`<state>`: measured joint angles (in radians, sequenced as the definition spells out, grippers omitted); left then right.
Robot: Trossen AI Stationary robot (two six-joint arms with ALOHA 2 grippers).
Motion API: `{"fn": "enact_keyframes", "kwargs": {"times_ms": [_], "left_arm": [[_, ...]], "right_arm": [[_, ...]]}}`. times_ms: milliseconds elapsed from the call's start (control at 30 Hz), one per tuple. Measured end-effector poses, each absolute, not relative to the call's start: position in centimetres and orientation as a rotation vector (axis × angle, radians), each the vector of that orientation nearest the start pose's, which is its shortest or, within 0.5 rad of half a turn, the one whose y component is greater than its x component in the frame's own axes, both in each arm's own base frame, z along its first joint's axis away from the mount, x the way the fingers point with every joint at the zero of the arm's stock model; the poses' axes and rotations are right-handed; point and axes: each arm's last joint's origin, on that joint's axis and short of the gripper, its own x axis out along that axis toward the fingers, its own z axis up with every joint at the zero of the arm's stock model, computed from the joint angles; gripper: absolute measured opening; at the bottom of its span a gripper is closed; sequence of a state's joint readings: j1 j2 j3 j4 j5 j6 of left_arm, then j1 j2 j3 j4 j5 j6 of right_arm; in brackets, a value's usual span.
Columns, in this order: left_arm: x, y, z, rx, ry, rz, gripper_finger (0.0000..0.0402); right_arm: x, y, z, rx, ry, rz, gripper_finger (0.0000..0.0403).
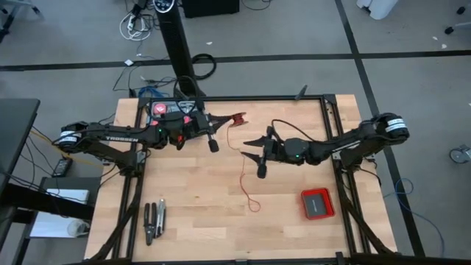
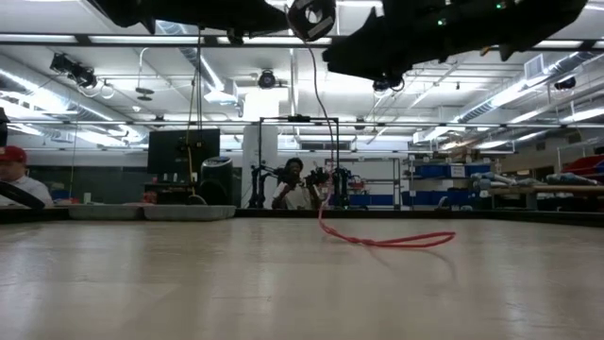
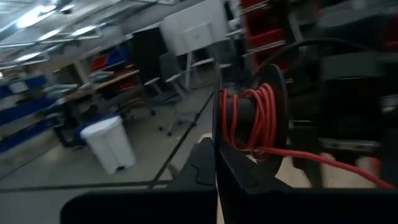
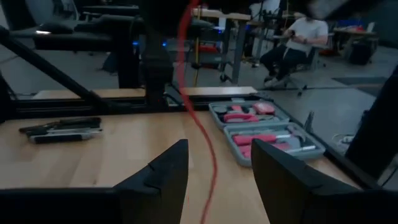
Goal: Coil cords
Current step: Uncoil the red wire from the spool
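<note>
A small black spool (image 1: 238, 118) wound with thin red wire (image 3: 252, 118) is held in the closed jaws of the left gripper (image 1: 229, 120), raised above the light wooden tabletop (image 1: 199, 199) at about twelve o'clock from the table's centre. From the spool the loose remainder of the wire (image 1: 244, 177) hangs down and trails toward six o'clock, where a flat loop (image 2: 396, 241) is seen lying on the wood in the low view. The right gripper (image 1: 251, 156) is held near the table's centre, just at three o'clock of the hanging strand; its fingers (image 4: 165, 171) are spread wide with the wire passing between them, and nothing is gripped. A flat red square box (image 1: 317, 203) lies at about four o'clock, and dark hand tools (image 1: 154, 219) at about eight o'clock.
</note>
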<state>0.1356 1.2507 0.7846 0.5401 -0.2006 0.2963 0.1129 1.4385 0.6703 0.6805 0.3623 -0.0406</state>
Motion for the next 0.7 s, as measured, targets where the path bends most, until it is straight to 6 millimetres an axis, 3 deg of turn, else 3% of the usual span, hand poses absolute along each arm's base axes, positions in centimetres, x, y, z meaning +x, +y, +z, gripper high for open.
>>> {"fn": "enact_keyframes", "kwargs": {"times_ms": [433, 700], "left_arm": [[27.5, 4.4, 29.8, 0.22, 0.026, 0.373, 0.0], [27.5, 4.4, 29.9, 0.189, 0.012, 0.372, 0.0]], "right_arm": [[30.9, 1.5, 22.6, -0.174, 0.117, -0.225, 0.0151], [31.5, 0.9, 21.6, -0.197, 0.139, -0.209, 0.0114]]}}
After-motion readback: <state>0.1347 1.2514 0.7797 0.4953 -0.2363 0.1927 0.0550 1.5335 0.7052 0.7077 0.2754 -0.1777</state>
